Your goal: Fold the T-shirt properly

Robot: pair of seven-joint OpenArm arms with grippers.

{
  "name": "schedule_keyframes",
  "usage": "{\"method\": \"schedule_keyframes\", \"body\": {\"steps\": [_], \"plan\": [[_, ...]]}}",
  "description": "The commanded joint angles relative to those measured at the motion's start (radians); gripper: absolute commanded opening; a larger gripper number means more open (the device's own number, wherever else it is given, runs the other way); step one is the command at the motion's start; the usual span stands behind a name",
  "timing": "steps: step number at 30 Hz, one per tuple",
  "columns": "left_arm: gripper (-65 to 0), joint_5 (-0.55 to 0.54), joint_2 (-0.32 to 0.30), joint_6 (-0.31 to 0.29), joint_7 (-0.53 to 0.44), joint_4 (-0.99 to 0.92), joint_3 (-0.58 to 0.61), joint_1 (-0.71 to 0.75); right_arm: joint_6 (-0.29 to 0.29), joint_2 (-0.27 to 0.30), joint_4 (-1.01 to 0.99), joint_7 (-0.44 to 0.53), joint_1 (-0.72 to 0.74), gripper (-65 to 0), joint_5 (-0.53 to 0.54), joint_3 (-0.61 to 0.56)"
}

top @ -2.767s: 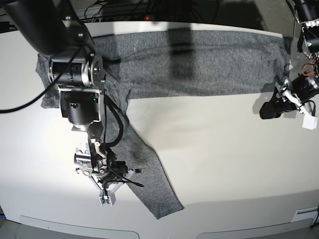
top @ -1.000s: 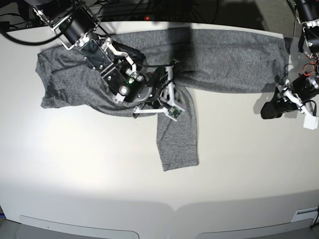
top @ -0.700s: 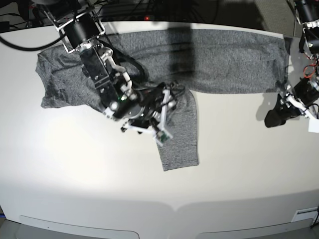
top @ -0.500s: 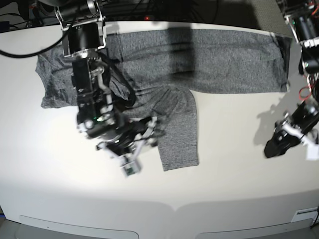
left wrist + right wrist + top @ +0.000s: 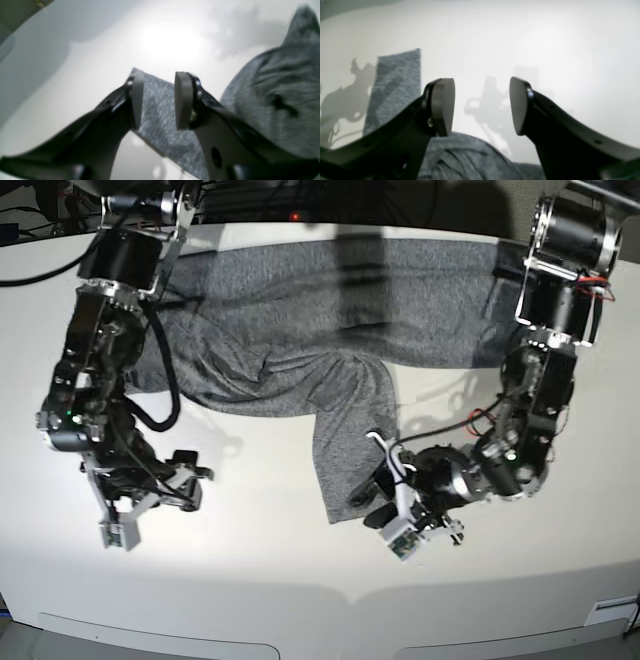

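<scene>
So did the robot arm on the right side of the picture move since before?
Yes. The left gripper swung from the table's right edge in to the sleeve cuff of the T-shirt, near the middle of the table.

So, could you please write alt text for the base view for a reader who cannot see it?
A charcoal-grey T-shirt lies spread along the far side of a white table, one long sleeve hanging toward the near edge. The left gripper, jaws apart, hovers at the sleeve's end; the right gripper hangs open over bare table.
</scene>
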Motion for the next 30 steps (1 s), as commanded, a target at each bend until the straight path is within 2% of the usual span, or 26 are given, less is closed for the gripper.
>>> {"method": "schedule_keyframes", "body": {"steps": [1, 4, 12, 15, 17, 21, 30], "plan": [[-44.4, -0.002, -0.006, 0.035, -0.034, -0.031, 0.021, -0.034, 0.019, 0.014, 0.019, 0.013, 0.025, -30.1, 0.033, 0.010], [-44.3, -0.031, 0.025, 0.093, -0.061, -0.185, 0.068, -0.072, 0.038, 0.040, 0.019, 0.001, 0.025, -30.1, 0.071, 0.031], [-44.3, -0.063, 0.161, 0.092, -0.076, -0.569, 0.069, -0.200, 0.043, 0.054, 0.019, -0.010, 0.025, -30.1, 0.085, 0.034], [-44.3, -0.014, 0.172, 0.092, -0.076, -0.641, 0.069, -0.213, 0.042, 0.054, 0.019, -0.010, 0.026, -30.1, 0.085, 0.034], [-44.3, 0.048, 0.156, 0.092, -0.066, -0.671, 0.069, -0.206, 0.043, 0.055, 0.019, -0.010, 0.026, -30.1, 0.085, 0.034], [-44.4, 0.035, 0.082, 0.093, -0.029, -0.691, 0.069, -0.178, 0.043, 0.055, 0.019, -0.010, 0.026, -30.1, 0.085, 0.034], [-44.4, -0.179, -0.106, 0.093, 0.220, -0.691, 0.069, -0.166, 0.043, 0.055, 0.019, -0.010, 0.026, -30.1, 0.107, 0.034]]}}
